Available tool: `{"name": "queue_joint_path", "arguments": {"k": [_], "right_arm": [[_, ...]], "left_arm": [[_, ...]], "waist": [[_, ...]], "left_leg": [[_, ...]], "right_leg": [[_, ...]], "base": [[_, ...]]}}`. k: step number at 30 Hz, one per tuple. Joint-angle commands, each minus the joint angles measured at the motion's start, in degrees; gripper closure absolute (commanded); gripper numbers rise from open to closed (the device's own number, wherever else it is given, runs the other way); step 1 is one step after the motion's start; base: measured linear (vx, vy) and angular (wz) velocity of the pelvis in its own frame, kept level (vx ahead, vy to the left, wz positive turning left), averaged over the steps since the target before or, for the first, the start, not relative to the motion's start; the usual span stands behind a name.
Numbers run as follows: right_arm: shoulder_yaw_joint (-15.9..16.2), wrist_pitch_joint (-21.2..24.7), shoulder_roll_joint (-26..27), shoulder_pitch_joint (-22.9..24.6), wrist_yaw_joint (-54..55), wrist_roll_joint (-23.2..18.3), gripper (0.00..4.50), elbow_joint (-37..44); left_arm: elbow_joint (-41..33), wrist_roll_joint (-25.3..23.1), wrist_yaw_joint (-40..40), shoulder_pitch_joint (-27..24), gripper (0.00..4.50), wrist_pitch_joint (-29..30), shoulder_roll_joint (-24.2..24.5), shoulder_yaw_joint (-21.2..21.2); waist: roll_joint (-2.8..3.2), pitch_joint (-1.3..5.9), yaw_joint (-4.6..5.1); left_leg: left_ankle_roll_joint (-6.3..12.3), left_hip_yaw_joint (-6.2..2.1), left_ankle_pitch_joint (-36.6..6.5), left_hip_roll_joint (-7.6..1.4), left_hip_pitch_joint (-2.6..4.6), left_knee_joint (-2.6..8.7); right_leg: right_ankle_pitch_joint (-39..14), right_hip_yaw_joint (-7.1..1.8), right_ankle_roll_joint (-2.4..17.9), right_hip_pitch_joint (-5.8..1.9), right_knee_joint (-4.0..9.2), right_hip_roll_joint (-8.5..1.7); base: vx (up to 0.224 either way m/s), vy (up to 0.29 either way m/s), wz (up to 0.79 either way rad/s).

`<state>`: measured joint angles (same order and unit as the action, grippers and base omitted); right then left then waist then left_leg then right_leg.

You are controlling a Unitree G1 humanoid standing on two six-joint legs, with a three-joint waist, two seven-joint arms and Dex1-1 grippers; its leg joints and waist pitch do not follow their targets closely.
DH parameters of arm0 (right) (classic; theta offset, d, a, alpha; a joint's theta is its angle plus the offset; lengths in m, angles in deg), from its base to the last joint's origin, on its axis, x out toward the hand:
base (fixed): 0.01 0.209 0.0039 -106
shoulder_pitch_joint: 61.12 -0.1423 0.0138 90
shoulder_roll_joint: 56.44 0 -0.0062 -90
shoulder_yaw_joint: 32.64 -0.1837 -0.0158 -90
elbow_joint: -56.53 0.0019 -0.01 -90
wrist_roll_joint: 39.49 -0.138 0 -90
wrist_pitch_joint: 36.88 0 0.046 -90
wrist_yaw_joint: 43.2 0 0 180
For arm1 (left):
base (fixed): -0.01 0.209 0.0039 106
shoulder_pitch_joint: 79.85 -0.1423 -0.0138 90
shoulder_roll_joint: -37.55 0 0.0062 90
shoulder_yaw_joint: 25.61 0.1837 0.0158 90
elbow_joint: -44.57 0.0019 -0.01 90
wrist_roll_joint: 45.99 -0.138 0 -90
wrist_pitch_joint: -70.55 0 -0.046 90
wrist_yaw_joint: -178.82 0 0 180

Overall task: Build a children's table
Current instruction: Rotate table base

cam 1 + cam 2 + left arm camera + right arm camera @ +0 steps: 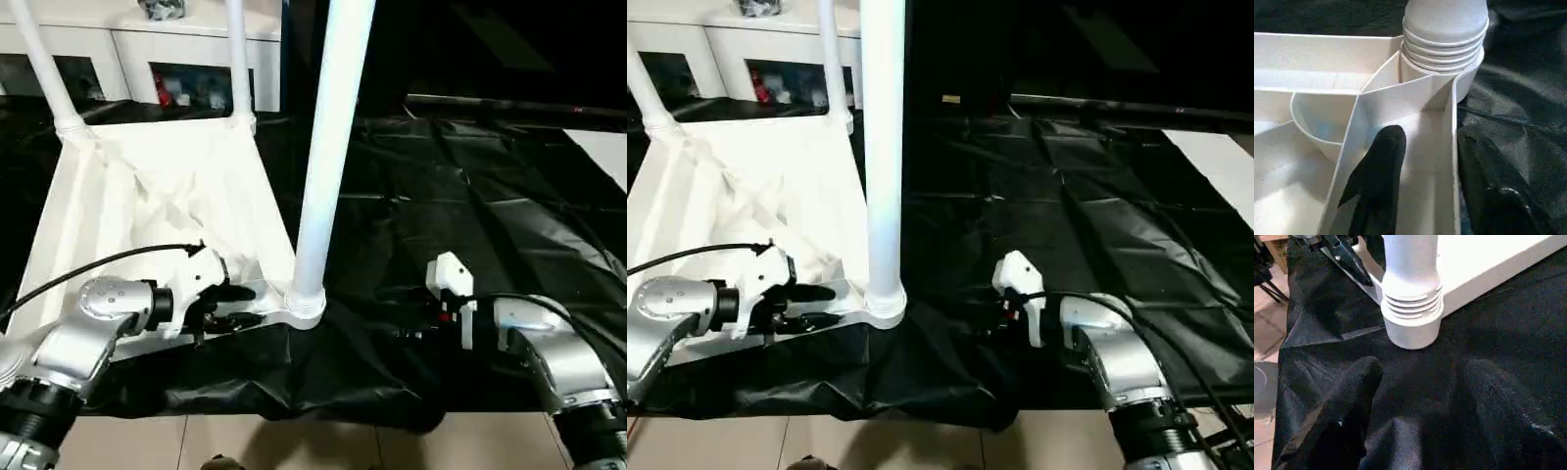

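Black sheet [470,196] under upturned children's table [167,196], legs upright.

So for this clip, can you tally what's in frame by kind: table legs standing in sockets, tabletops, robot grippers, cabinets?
Table legs standing in corner sockets: 3, the near one, a far one and another far one
Tabletop, underside up: 1
Robot grippers: 2, left gripper and right gripper
White cabinet behind: 1
Total: 7
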<state>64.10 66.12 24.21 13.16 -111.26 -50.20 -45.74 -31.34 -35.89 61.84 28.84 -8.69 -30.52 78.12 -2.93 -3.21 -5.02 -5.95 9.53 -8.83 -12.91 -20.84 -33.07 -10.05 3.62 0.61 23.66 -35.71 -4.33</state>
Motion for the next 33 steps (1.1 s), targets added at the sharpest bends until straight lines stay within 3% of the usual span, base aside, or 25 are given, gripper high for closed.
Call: {"name": "queue_joint_path", "arguments": {"k": [1,13,18,24,28,29,32,33], "right_arm": [[-0.1,0.2,-0.6,0.0,-0.5,0.0,1.31,0.6],[1.2,0.7,-0.8,-0.8,0.3,-0.3,1.31,0.5],[1.7,0.8,-0.5,-1.2,0.4,-0.3,1.31,0.3],[2.1,0.7,-0.1,-1.8,0.6,-0.3,1.31,-0.4],[2.4,0.3,0.3,-2.3,1.1,-0.1,1.31,-0.9],[2.6,0.1,0.6,-2.6,1.6,0.0,1.31,-1.2],[2.7,-1.0,2.2,-3.7,4.0,0.9,1.31,-3.0],[2.5,-1.7,3.6,-4.6,6.2,1.5,1.31,-4.4]], "left_arm": [[1.7,-1.6,-0.1,0.6,2.84,0.2,0.7,0.8],[0.5,-2.2,1.8,0.6,3.67,5.2,1.1,2.0],[-0.4,-2.5,2.2,0.4,4.3,7.6,1.7,2.1],[-3.3,-0.2,4.0,-0.7,4.47,10.2,1.5,1.7],[-3.6,-1.1,3.3,-0.7,4.47,9.6,1.5,1.7],[-3.3,-1.8,2.7,-0.6,4.47,8.0,1.3,1.8],[-2.2,-3.2,0.4,-0.1,4.47,4.4,-0.1,1.6],[-1.9,-3.4,-0.5,0.2,4.47,3.5,-1.2,1.5]], "waist": [[0.8,3.28,-0.02],[0.72,2.96,0.12],[0.82,3.01,0.21],[0.83,3.04,0.34],[0.87,3.16,0.33],[0.55,3.21,0.35],[0.53,3.23,0.15],[-0.35,3.19,0.22]], "left_leg": [[-0.22,0.2,-22.2,0.07,0.83,3.89],[-0.39,0.0,-24.5,0.19,1.26,3.88],[-0.46,-0.15,-24.9,0.14,1.43,4.12],[-0.44,-0.2,-25.1,0.16,1.43,4.15],[-0.15,-0.06,-24.2,0.09,1.45,4.18],[-0.06,0.0,-23.8,0.06,1.36,4.17],[-0.19,0.14,-22.9,-0.01,1.42,4.18],[-0.07,0.22,-22.6,-0.04,1.3,4.16]], "right_leg": [[-27.1,-1.93,5.7,-2.06,6.04,-2.58],[-32.1,-1.69,4.3,-1.79,6.68,-2.68],[-32.3,-1.49,4.3,-2.04,6.86,-2.74],[-31.8,-1.45,4.6,-2.13,6.84,-2.79],[-28.8,-1.69,5.8,-2.12,6.54,-2.63],[-28.0,-1.72,5.9,-2.18,6.43,-2.61],[-26.6,-1.85,6.4,-2.12,6.19,-2.68],[-27.0,-1.82,6.3,-2.11,6.23,-2.73]], "base": [[0.0,0.0,0.0],[0.0,0.0,0.0],[0.0,0.0,0.0],[0.0,0.0,0.0],[0.0,0.0,0.0],[0.0,0.0,0.0],[0.0,0.0,0.0],[0.0,0.0,0.0]]}}
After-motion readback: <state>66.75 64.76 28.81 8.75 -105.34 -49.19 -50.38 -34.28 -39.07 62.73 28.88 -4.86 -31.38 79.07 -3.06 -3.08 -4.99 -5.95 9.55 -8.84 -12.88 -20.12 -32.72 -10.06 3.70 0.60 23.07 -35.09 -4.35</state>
